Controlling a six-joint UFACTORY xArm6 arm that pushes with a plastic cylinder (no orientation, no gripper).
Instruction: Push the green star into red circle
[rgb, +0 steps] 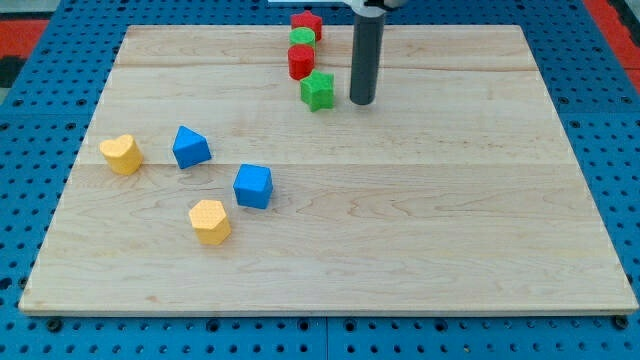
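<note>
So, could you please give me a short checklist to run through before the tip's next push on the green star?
1. My tip in view on the board: ok.
2. Tip beside the green star, on its right in the view, small gap: ok.
3. Red circle close above-left of the star: ok.
4. Tip on the side opposite the circle: not ok, a straight leftward push would likely pass below it.
5. Green circle and red star crowd behind the target: not ok.
</note>
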